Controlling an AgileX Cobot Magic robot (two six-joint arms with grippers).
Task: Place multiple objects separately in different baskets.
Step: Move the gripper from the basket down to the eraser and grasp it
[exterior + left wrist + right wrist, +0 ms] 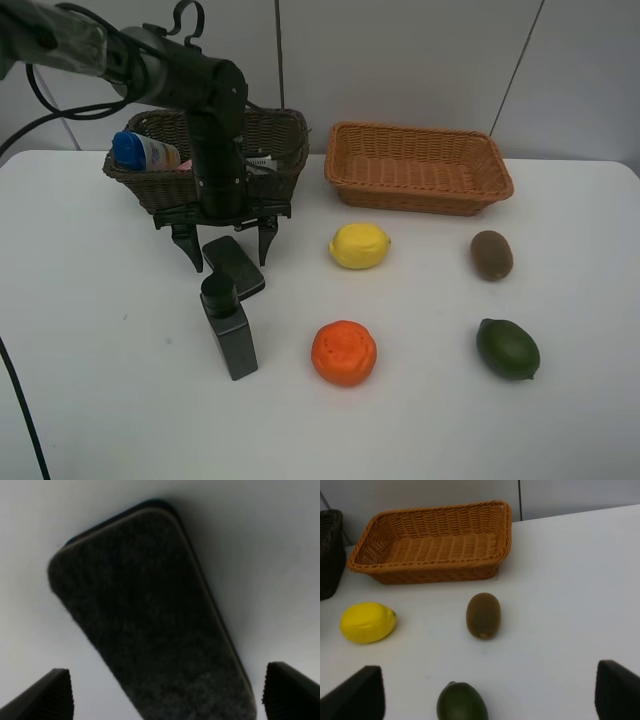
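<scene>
White bench (100, 420) and pale wall panels frame a job you have barely started. The dark brown basket (290, 140) at the back left holds the white bottle with blue cap (145, 150), with a sliver of pink beside it that may be the slim pink tube (184, 165). The light orange-tan basket (420, 195) at the back right is empty. That leaves the flat black case (238, 272), the black pump bottle (232, 335) standing just in front of it, and all four fruits out on the bench: the yellow lemon (359, 245), orange (344, 352), brown kiwi (492, 254) and dark green fruit (508, 348). Your left gripper (230, 258) hangs low over the case with its jaws spread wide to either side, so I judge the case to be the step in hand, not yet gripped. The left wrist view adds what the high camera cannot: the case's felt-like top, lying at a slant between the two fingertips (50, 695), with bare bench showing between it and each one. The right gripper (490, 692) is missing from the high view. Its own camera shows it spread wide and holding nothing, facing the tan basket's bare weave with the lemon, kiwi and green fruit in front. The orange falls outside that view.
</scene>
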